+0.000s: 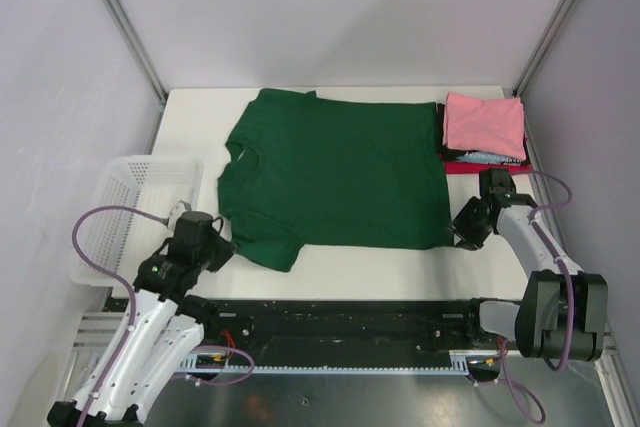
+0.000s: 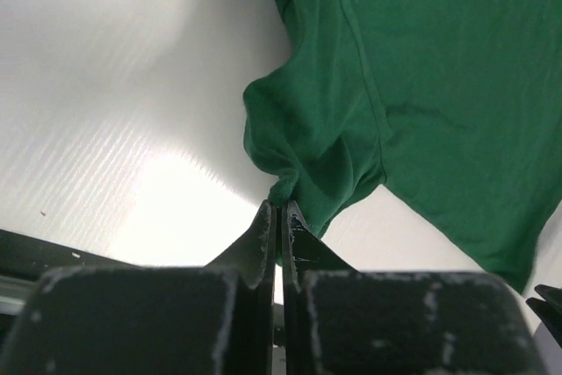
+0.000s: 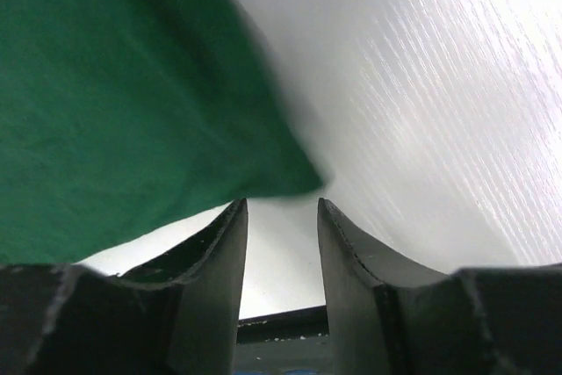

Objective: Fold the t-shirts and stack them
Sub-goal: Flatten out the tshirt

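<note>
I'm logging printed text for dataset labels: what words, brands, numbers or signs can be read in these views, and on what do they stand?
Black folded shirt, under the pink shirt: a strip of pale print, too small and blurred to read.
Green t-shirt: no text visible in any view.
White basket: no text visible.
Nothing legible anywhere in these pictures.
</note>
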{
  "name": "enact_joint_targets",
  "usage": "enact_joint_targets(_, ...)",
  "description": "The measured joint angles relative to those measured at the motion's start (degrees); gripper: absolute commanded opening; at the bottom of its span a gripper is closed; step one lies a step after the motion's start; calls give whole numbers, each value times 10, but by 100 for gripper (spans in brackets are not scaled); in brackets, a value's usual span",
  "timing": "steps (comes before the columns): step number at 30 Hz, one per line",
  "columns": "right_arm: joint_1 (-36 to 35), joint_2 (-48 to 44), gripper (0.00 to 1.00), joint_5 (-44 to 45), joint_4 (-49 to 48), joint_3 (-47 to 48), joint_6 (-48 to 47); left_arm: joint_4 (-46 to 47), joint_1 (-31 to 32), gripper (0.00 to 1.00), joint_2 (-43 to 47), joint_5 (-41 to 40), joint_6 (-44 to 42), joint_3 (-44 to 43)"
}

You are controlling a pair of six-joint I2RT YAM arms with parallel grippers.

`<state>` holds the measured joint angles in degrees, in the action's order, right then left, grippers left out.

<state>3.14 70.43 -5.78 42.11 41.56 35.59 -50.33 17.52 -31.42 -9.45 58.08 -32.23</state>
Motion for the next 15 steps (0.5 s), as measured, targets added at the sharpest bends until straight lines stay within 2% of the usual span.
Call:
enact_joint_targets(5, 0, -44, 48, 14, 29, -2, 10, -15, 0, 0, 22, 8, 9, 12)
enact_joint_targets(15, -37, -51, 41, 50, 38, -21, 51, -40, 0, 0, 20, -29, 3, -30)
